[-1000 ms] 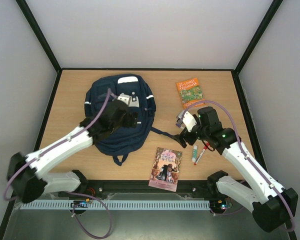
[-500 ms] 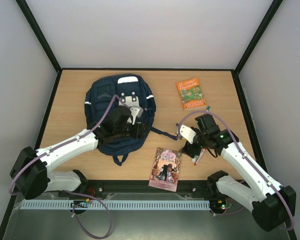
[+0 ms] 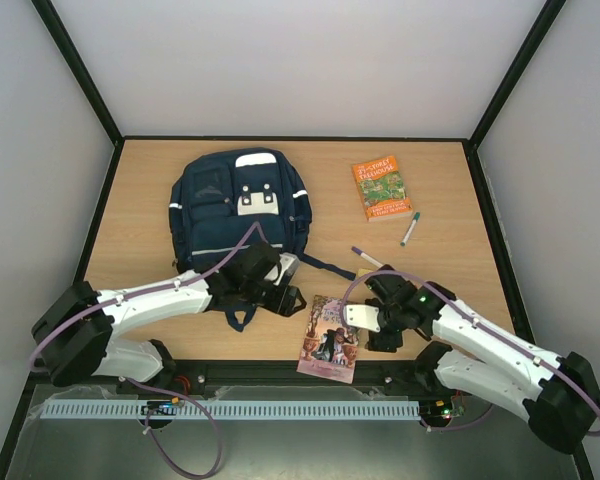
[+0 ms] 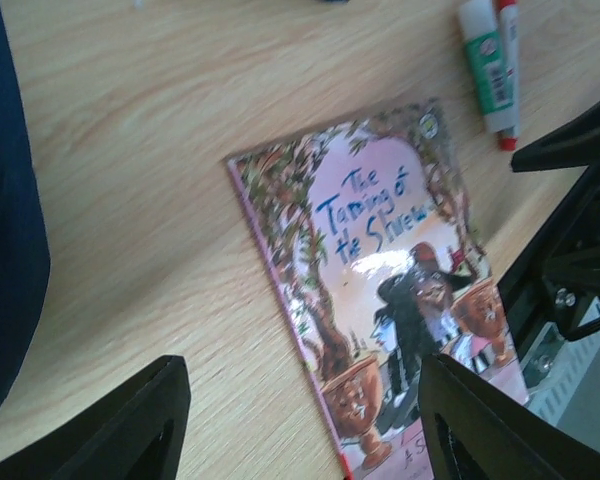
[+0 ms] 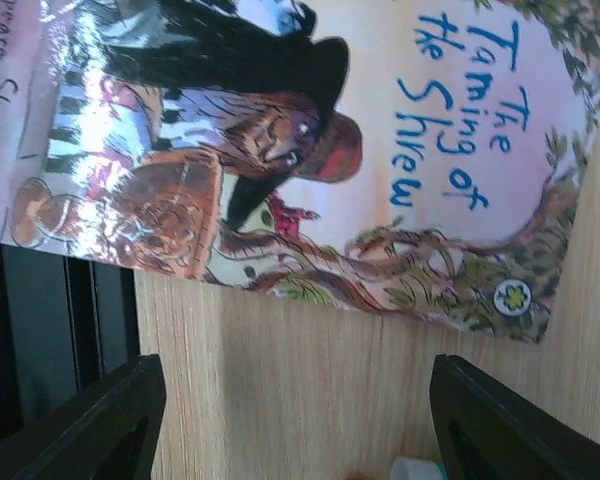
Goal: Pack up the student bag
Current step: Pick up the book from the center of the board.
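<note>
The student bag [image 3: 238, 212], a navy backpack with white stripes, lies flat at the back left; its edge shows in the left wrist view [image 4: 5, 250]. My left gripper [image 3: 290, 297] hovers open off the bag's near right corner, above the left edge of a pink book, "The Taming of the Shrew" [image 3: 332, 337] [image 4: 380, 270]. Nothing lies between its fingers [image 4: 130, 425]. My right gripper [image 3: 368, 328] is open just right of the same book [image 5: 310, 140], over bare wood, its fingers [image 5: 520, 420] empty.
An orange book [image 3: 380, 186] lies at the back right, with a green-capped marker [image 3: 410, 228] beside it and a purple pen [image 3: 366, 257] nearer the middle. A glue stick [image 4: 488, 65] and a red marker [image 4: 507, 75] lie past the pink book. The table's near edge [image 5: 40, 330] is close.
Both arms drew back toward the near edge. The left gripper came off the bag's top to its near right corner; the right gripper moved down beside the pink book. Both jaws narrowed somewhat.
</note>
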